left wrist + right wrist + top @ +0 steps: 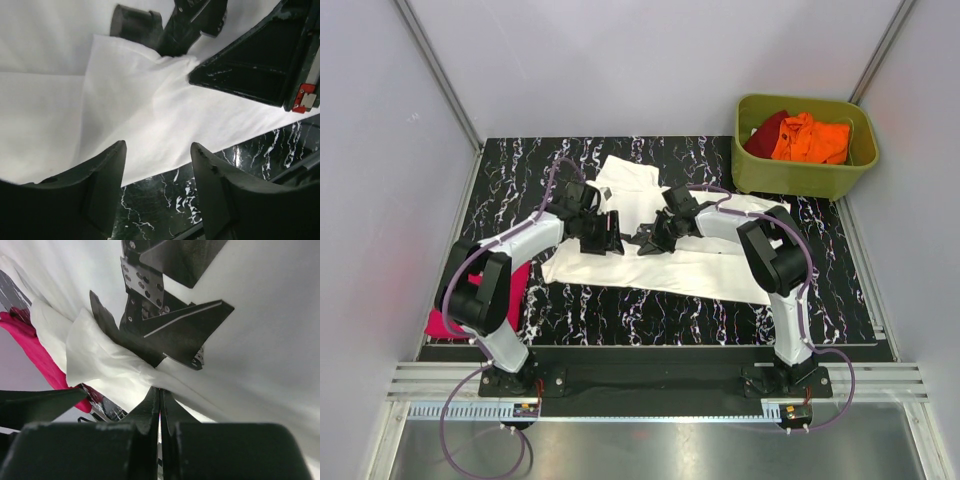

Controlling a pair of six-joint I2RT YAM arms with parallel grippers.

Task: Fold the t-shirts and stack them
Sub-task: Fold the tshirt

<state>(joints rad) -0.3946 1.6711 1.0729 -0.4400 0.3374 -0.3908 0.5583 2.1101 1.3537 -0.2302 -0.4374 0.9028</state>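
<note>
A white t-shirt (pixel 660 265) lies spread across the middle of the black marbled table (pixel 620 315). My right gripper (pixel 645 243) is shut on a bunched fold of it near its middle, and in the right wrist view the closed tips (pixel 160 390) pinch white cloth (pixel 115 365). My left gripper (pixel 613 243) faces it from the left, a short way off. Its jaws (pixel 159 150) stand open over the shirt's edge (pixel 125 100) with nothing between them. A magenta-pink t-shirt (pixel 442 322) lies at the table's left front, partly under the left arm, and shows again in the right wrist view (pixel 30 347).
An olive-green tub (pixel 800 180) stands at the back right corner, holding an orange shirt (pixel 810 138) and a dark red one (pixel 767 130). Pale walls close in the table on three sides. The arm bases sit on a rail at the near edge.
</note>
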